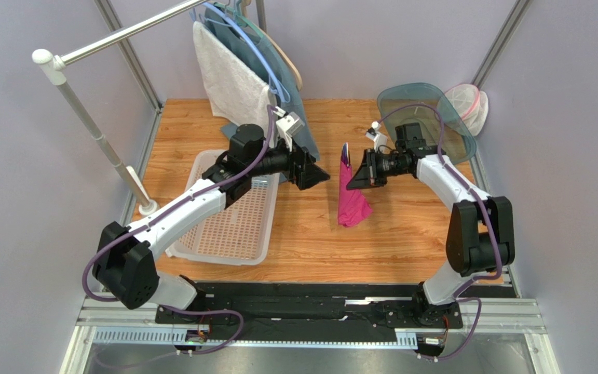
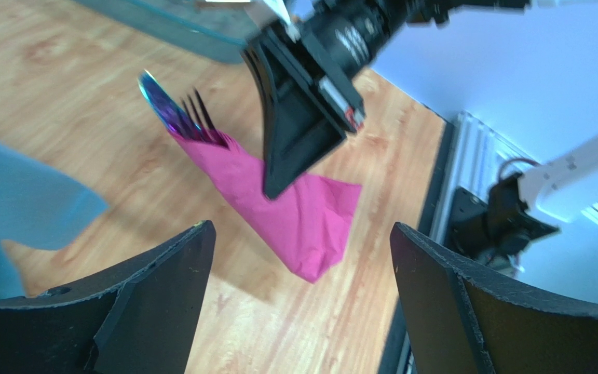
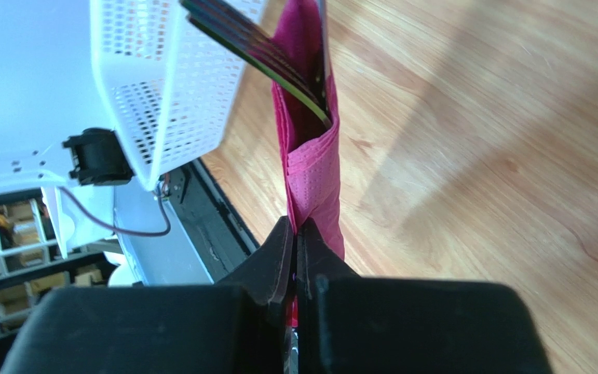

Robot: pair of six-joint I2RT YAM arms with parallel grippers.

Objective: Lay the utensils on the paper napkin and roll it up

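The magenta paper napkin (image 1: pixel 352 206) is wrapped around the utensils and hangs lifted above the table's middle. Dark purple utensil ends, fork tines among them, stick out of its top (image 1: pixel 345 153). My right gripper (image 1: pixel 351 182) is shut on the napkin's side. In the right wrist view the gripper (image 3: pixel 296 231) pinches the pink fold (image 3: pixel 311 167), with the utensils (image 3: pixel 267 56) poking out beyond. My left gripper (image 1: pixel 324 176) stands open just left of the bundle, touching nothing. Its view shows the gripper (image 2: pixel 300 228) wide open before the napkin (image 2: pixel 314 222) and the utensils (image 2: pixel 171 115).
A white perforated basket (image 1: pixel 236 230) sits at the left under my left arm. A grey-white towel (image 1: pixel 228 78) and a teal cloth (image 1: pixel 298 125) hang from a rack at the back. A teal tub (image 1: pixel 427 117) and a mesh bag (image 1: pixel 470 105) lie back right.
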